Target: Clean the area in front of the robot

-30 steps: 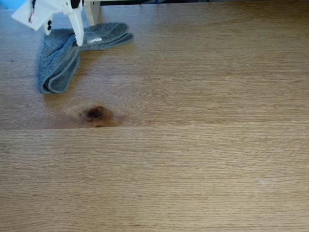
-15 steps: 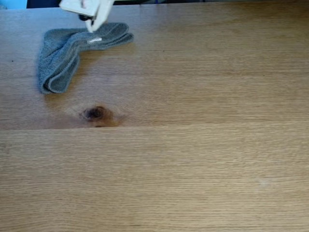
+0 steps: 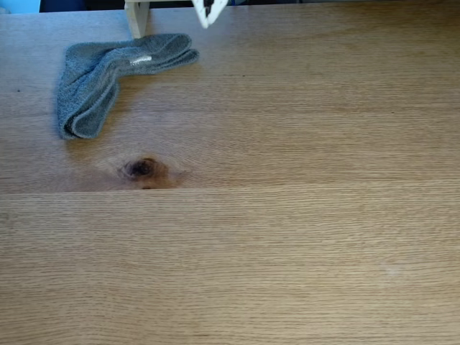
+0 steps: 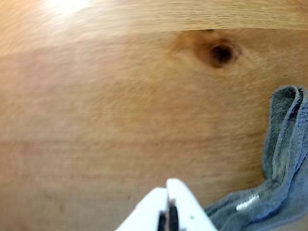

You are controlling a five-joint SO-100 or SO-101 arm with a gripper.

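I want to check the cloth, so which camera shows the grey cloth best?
The fixed view: the whole grey cloth lies folded at the table's upper left. The wrist view catches just part of it at the right edge.

Tabletop: light oak-look wood, fine straight grain, smooth, satin sheen with a pale glare patch in the wrist view. Knot: dark brown oval, ringed by warmer reddish wood, just above the plank seam.
Cloth: grey terry, matt, nubbly pile, folded in soft ridges; a small white glossy tag on it.
Gripper: white plastic, smooth, slightly glossy, with black parts between the fingers.
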